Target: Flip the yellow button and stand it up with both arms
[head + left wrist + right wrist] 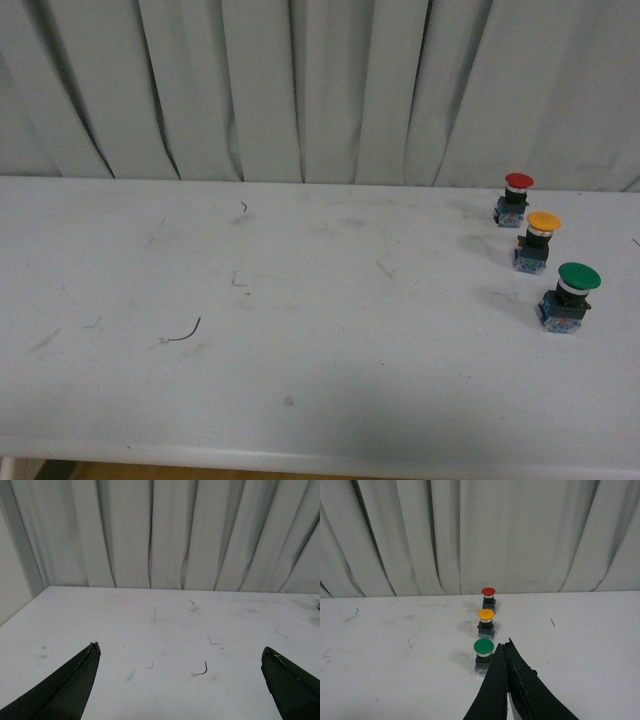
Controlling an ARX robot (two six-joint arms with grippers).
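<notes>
Three buttons stand in a row on the far right of the desk (300, 330): red button (517, 197) nearest the curtain (320, 80), yellow button (538, 241) in the middle, green button (570, 297) nearest the robot. All three sit cap up on blue bases, each just beside its neighbour but apart from it. We judge the yellow button is already upright as it lies now, so the flip may be done, or not yet begun; we cannot tell which from these views. Risks from here: the yellow button is flanked closely on both sides, so a gripper reaching in along the row could clip the green or red cap and topple it; a pinch on the rounded cap could slip; the narrow base could tip on release. Neither arm shows in the front view. Right gripper (506, 652): fingers pressed together, nothing between them, hovering near the green button on the robot's side of the row, with no contact that we can see. Left gripper (180, 652): fingers spread wide, holding nothing, over bare desk well apart from the buttons. Small wire scraps (185, 333) lie on the left part of the desk.
</notes>
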